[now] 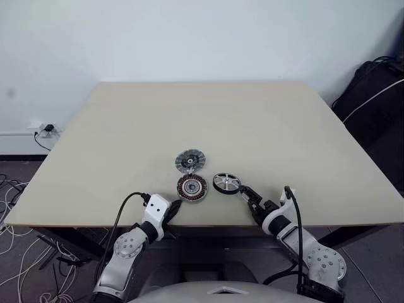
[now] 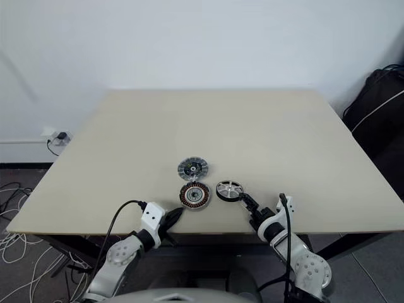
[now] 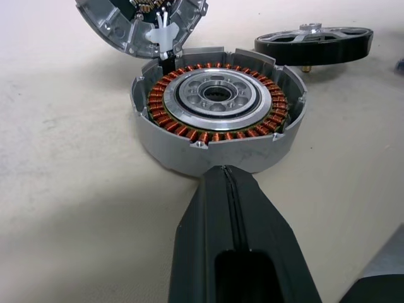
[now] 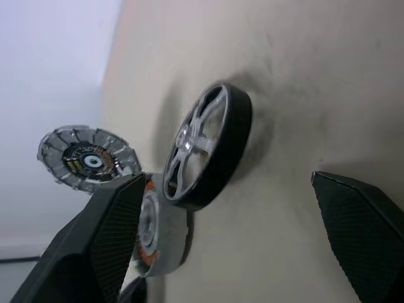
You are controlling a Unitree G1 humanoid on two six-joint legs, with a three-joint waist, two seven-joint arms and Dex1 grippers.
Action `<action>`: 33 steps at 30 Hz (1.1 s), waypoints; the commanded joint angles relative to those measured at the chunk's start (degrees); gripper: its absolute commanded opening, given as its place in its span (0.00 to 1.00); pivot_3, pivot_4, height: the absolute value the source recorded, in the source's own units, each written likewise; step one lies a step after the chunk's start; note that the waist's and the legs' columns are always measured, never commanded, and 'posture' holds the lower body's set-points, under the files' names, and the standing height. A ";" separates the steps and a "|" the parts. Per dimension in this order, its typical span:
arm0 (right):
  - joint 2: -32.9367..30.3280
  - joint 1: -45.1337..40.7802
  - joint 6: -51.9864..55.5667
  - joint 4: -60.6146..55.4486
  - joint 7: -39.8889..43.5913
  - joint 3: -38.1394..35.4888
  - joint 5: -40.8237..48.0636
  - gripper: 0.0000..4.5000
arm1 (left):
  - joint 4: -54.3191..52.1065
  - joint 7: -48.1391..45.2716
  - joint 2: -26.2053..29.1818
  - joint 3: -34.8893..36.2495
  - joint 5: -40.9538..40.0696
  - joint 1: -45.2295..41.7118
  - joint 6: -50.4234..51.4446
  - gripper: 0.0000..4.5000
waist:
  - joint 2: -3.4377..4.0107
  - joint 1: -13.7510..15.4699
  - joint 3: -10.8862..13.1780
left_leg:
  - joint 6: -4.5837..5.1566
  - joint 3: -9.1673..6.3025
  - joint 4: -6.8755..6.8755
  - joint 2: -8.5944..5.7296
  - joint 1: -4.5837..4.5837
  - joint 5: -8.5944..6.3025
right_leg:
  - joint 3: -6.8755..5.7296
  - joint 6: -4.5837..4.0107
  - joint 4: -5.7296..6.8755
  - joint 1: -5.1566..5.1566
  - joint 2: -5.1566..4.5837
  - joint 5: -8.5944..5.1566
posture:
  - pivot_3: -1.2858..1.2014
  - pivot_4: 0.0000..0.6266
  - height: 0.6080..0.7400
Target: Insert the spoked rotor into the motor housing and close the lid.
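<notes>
The motor housing (image 1: 192,187), a round grey cup with copper windings around a pale centre, sits near the table's front edge. The lid (image 1: 190,161) is open just beyond it, touching the housing's far rim, dark inner face showing. To the housing's right, the spoked rotor (image 1: 226,183) lies flat on the table, silvery spokes inside a dark rim. My left gripper (image 3: 221,173) is shut and empty, its tip right at the housing's near wall (image 3: 218,113). My right gripper (image 4: 226,178) is open just short of the rotor (image 4: 205,145), which lies ahead of its fingertips and is not held.
The beige table (image 1: 252,126) stretches far behind the parts; its front edge runs just under both grippers. A black bag (image 1: 379,88) stands off the table at the back right. Cables and a wall socket (image 1: 47,130) are on the left.
</notes>
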 commanded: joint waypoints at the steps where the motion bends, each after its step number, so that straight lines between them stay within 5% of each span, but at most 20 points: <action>1: 1.55 -1.60 0.94 0.97 -1.83 -0.10 5.74 1.00 | -4.37 -0.03 0.20 -0.23 -0.73 0.14 1.31 0.00 | 0.01 0.00 0.00 | 0.00 0.00 0.00 0.00 -0.01 0.00 | 0.00 0.00 0.00 -0.01 0.00 0.00 | 0.52 0.00 1.00; 20: 1.59 -7.14 -7.18 9.22 -2.23 3.44 11.85 1.00 | -7.54 0.37 0.51 -0.06 -0.69 0.43 3.99 0.00 | 0.08 -0.10 0.02 | 0.25 0.01 0.01 0.00 -0.07 0.14 | -0.01 0.26 -0.01 -0.07 0.02 0.15 | 0.52 0.00 1.00; 23: 1.37 -7.72 -8.12 10.34 -2.35 4.09 11.67 0.86 | -7.29 0.56 0.39 -0.10 -0.54 0.34 3.72 0.00 | 0.11 -0.05 0.03 | 0.26 0.01 0.00 0.00 -0.08 0.13 | -0.01 0.26 -0.01 -0.10 0.01 0.15 | 0.52 0.00 1.00; 33: 0.30 -6.42 -9.46 11.70 -4.38 5.42 9.83 0.12 | -7.13 1.03 0.30 -0.15 -0.53 0.63 3.33 0.00 | 0.16 -0.07 0.01 | 0.25 0.02 0.00 0.00 -0.14 0.13 | 0.01 0.25 -0.01 -0.16 0.00 0.16 | 0.52 0.00 1.00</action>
